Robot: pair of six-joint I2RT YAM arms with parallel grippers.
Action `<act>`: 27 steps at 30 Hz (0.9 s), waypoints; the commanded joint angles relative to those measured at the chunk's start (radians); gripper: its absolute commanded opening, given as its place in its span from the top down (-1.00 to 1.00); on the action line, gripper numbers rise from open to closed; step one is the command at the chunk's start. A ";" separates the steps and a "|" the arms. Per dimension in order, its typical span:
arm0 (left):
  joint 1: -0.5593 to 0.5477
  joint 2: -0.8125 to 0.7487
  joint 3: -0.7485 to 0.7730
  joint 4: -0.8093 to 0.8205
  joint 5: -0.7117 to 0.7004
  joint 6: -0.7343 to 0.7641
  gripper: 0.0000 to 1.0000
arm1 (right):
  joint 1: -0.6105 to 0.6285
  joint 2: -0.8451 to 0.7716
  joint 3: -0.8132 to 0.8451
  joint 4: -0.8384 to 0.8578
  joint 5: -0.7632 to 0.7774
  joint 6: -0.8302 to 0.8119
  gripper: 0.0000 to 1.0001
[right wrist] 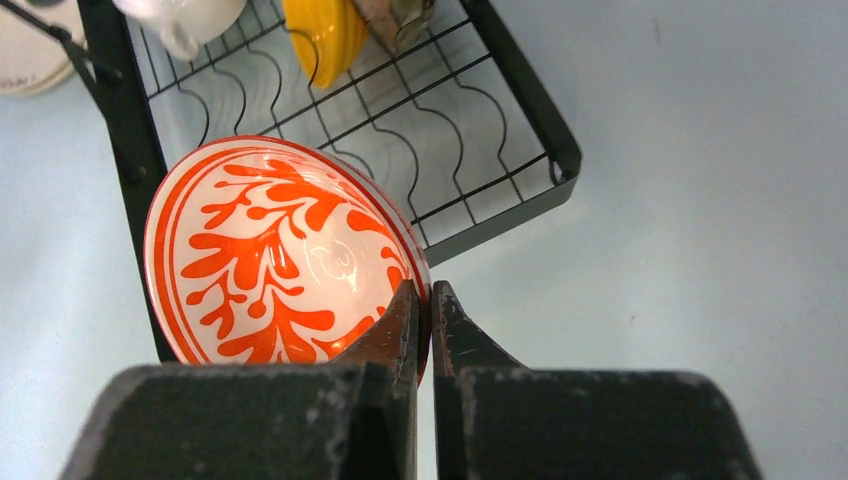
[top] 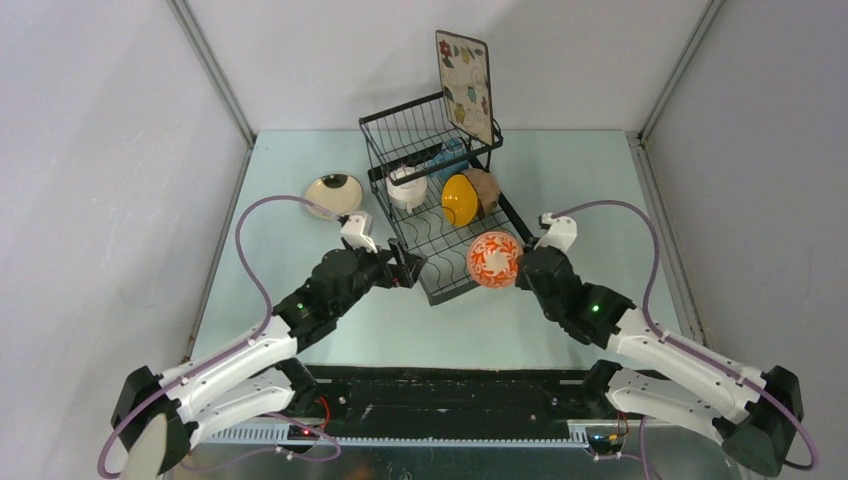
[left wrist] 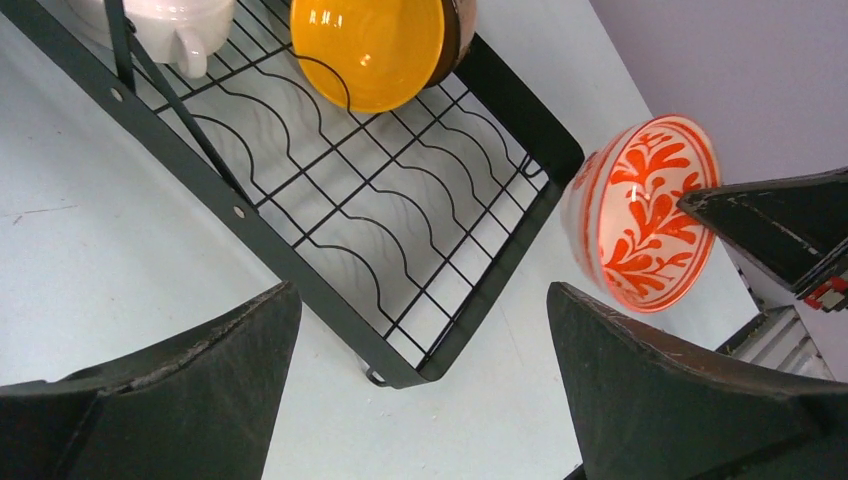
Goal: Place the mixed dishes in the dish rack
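Note:
The black wire dish rack [top: 388, 120] stands mid-table. Its raised basket holds the square floral plate [top: 465, 85]. The lower tray holds the white cup [top: 407, 187], blue mug, yellow bowl [top: 459, 199] and brown bowl [top: 485, 190]. My right gripper [right wrist: 422, 295] is shut on the rim of the red-patterned bowl [right wrist: 270, 250], holding it on edge over the tray's near end [top: 494, 260]. My left gripper [left wrist: 422, 288] is open and empty at the tray's near left corner [top: 410, 268]. A round cream plate [top: 333, 193] lies left of the rack.
The rack's black frame [left wrist: 200, 170] runs close in front of my left fingers. The tray's near slots [right wrist: 440, 150] hold nothing. Grey walls close in the table on three sides.

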 commanded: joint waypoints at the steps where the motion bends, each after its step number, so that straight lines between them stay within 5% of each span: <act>1: -0.017 0.025 0.048 0.044 0.028 0.003 -0.99 | 0.079 0.033 0.059 0.125 0.110 -0.013 1.00; 27: -0.027 0.147 0.095 0.063 0.160 0.036 -0.95 | 0.162 0.119 0.092 0.239 -0.016 -0.112 1.00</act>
